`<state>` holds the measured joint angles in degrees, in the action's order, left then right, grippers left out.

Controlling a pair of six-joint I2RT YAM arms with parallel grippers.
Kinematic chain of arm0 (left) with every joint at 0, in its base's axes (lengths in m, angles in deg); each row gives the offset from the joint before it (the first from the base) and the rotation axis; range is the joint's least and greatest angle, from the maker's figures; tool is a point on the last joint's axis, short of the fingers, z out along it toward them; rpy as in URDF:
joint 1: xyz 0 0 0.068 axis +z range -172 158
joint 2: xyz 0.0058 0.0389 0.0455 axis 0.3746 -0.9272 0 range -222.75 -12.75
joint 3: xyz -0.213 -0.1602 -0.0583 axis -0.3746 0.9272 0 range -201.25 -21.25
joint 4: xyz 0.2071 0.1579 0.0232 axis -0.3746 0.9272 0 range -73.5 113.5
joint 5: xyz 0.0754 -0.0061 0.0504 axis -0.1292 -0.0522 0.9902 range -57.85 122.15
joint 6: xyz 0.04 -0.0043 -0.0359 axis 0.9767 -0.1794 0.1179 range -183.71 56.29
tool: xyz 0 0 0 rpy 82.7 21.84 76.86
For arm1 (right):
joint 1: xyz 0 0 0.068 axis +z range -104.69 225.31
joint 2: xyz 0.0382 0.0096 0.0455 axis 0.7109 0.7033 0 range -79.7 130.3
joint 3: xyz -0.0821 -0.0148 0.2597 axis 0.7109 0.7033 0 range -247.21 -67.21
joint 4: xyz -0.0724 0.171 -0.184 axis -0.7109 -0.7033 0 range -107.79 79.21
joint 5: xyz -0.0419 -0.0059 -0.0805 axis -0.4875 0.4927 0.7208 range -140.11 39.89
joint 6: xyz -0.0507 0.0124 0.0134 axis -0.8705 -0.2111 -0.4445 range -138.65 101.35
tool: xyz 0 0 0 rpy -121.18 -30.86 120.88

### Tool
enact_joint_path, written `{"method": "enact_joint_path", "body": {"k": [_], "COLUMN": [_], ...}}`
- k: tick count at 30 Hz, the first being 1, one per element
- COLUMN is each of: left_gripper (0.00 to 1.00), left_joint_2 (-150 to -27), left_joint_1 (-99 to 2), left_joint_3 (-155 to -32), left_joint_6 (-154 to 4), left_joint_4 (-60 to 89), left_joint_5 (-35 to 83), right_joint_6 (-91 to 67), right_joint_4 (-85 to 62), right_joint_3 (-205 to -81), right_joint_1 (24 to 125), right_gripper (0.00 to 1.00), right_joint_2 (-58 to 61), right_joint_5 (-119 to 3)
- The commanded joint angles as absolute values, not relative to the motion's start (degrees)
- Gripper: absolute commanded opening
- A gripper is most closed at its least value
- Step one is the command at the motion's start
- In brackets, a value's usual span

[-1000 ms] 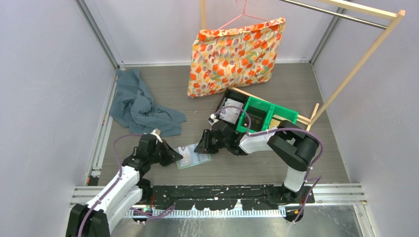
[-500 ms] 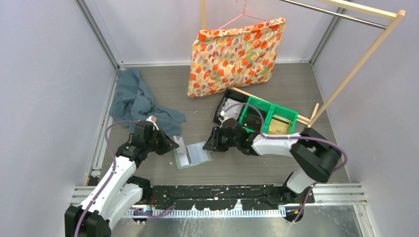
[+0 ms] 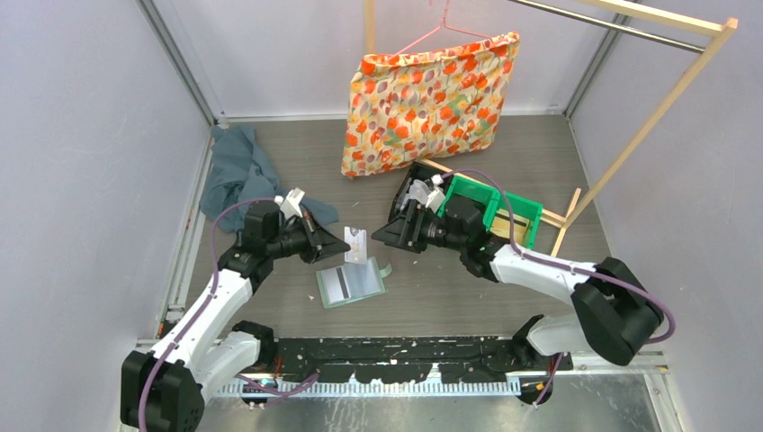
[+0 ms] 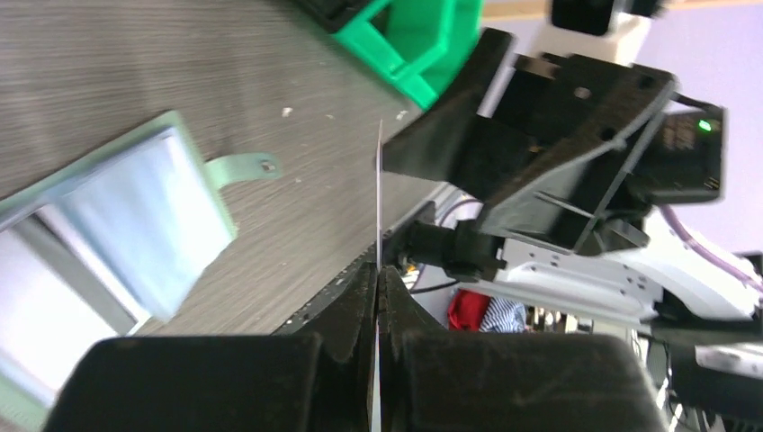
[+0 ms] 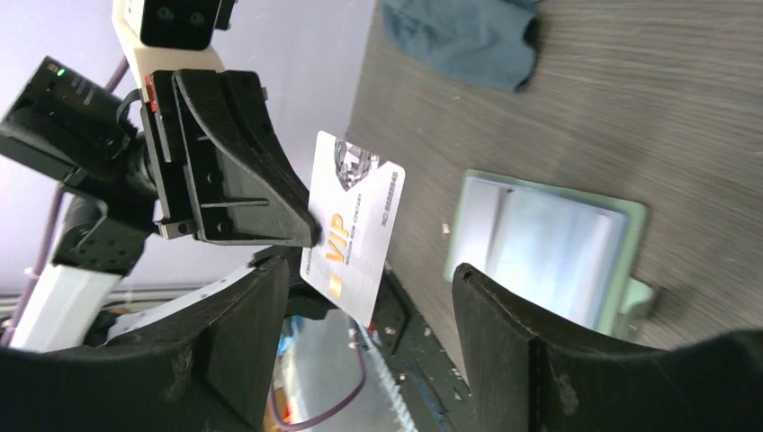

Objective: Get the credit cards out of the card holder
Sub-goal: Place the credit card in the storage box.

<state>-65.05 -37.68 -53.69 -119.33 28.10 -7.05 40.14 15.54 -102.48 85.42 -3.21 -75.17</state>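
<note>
The pale green card holder point(image 3: 363, 281) lies open on the table, with a dark-striped credit card point(image 3: 336, 284) lying on its left half. My left gripper point(image 3: 345, 244) hovers just above and left of it, shut on a whitish credit card point(image 3: 356, 245) that is clear of the holder. In the right wrist view that card point(image 5: 355, 225) shows gold "VIP" lettering, pinched at one edge by the left gripper point(image 5: 310, 236). In the left wrist view the card point(image 4: 379, 198) appears edge-on. My right gripper point(image 3: 385, 238) faces the card from the right, open and empty, with the holder point(image 5: 540, 243) below.
A blue-grey cloth point(image 3: 252, 189) lies at the back left. Green bins point(image 3: 490, 211) and a black bin point(image 3: 416, 193) stand right behind the right gripper. A floral pillow point(image 3: 430, 99) hangs from a wooden rack point(image 3: 648, 126) at the back.
The left gripper has drawn a card out of the holder and lifted it up and to the right. The right gripper has pulled back from the holder's right edge and opened.
</note>
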Motion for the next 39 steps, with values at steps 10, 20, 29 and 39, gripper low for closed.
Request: {"method": "enact_joint_path", "body": {"k": [10, 20, 29, 39], "left_gripper": [0.01, 0.00, 0.00, 0.01], "left_joint_2": [-68.3, -69.5, -70.6, -71.4], "left_joint_1": [-37.6, -37.6, -37.6, -37.6], "left_joint_3": [-58.4, -58.3, -58.8, -59.1], "left_joint_6": [-119.6, -119.4, -119.3, -119.7], "left_joint_4": [20.1, 20.6, 20.4, 19.9], "left_joint_5": [-20.4, -19.0, -18.5, -18.4], "right_joint_6": [47.9, 48.3, 45.3, 44.8], "right_joint_4": [30.7, 33.0, 28.2, 28.5], "right_joint_3": [-104.4, -102.9, -103.9, -104.7], "right_joint_1": [85.5, 85.5, 85.5, 85.5], "right_gripper": [0.62, 0.01, 0.16, 0.02], "right_joint_2": [4.2, 3.6, -0.3, 0.6], "right_joint_5": [-82.0, -82.7, -83.7, -85.5]}}
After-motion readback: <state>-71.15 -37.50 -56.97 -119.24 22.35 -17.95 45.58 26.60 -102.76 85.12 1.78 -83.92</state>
